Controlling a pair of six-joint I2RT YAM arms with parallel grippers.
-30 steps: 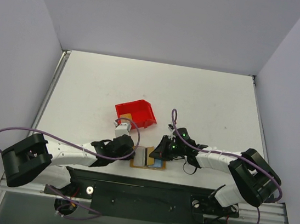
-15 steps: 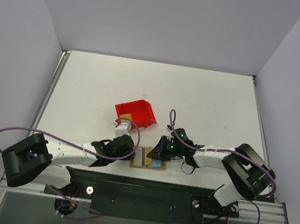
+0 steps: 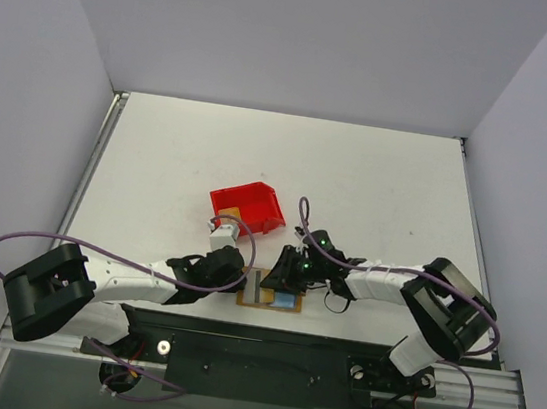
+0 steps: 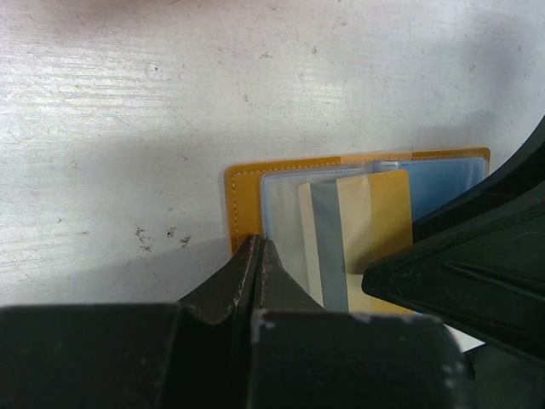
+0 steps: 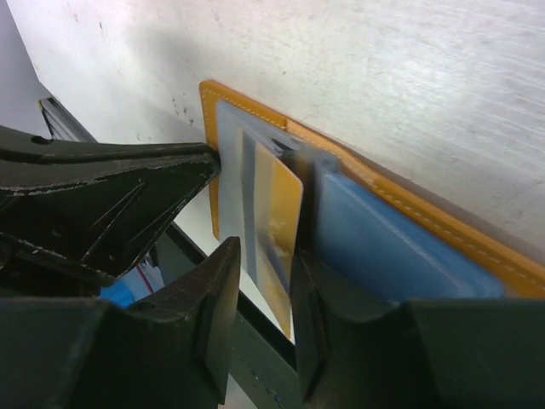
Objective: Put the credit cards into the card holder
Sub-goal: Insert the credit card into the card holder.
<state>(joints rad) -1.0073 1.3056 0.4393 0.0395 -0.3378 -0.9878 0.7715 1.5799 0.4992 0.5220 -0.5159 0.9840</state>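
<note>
The card holder (image 3: 271,296) lies open near the table's front edge, orange-tan with a light blue inner panel (image 5: 383,247) and clear sleeves (image 4: 285,209). A golden credit card (image 4: 379,213) lies partly in its middle pocket; in the right wrist view the card (image 5: 279,223) shows between my right fingers. My left gripper (image 4: 258,244) is shut, its tip pressing on the holder's left edge (image 4: 243,196). My right gripper (image 5: 266,281) is open, its fingers apart on either side of the card. Both grippers, left (image 3: 243,279) and right (image 3: 286,271), meet over the holder.
A red plastic bin (image 3: 246,206) stands just behind the left gripper, with a tan card (image 3: 233,212) inside. The black base rail (image 3: 264,350) runs right in front of the holder. Grey walls enclose the table.
My right gripper has moved left over the card holder, closer to the left gripper. The left arm and the holder have stayed in place.
</note>
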